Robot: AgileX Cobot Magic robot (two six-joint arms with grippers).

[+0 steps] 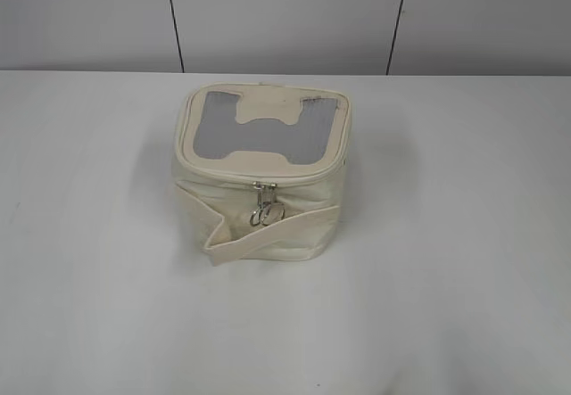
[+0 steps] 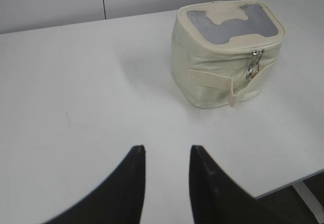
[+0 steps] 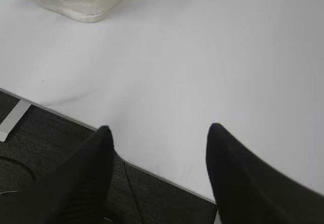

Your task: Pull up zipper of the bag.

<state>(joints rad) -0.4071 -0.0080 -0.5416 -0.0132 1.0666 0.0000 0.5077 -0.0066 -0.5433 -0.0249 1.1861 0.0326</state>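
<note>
The cream-white bag [image 1: 259, 208] stands on the white table, its lid with a grey mesh window and a bone-shaped patch facing up. The zipper [image 1: 260, 181] runs round the lid's rim, and its silver ring pulls [image 1: 265, 209] hang at the front. The bag also shows in the left wrist view [image 2: 212, 67], with the pulls [image 2: 254, 64] on its right side. My left gripper [image 2: 166, 150] is open and empty, well short of the bag. My right gripper [image 3: 159, 130] is open and empty over the table's edge; only the bag's bottom corner [image 3: 76, 1] shows there. Neither gripper appears in the exterior view.
A wide cream strap [image 1: 268, 230] wraps the bag's front, with a loose end sticking out at the lower left. The table edge [image 3: 152, 171] runs under my right gripper, with dark floor beyond it. A grey panelled wall [image 1: 285, 16] stands behind the table.
</note>
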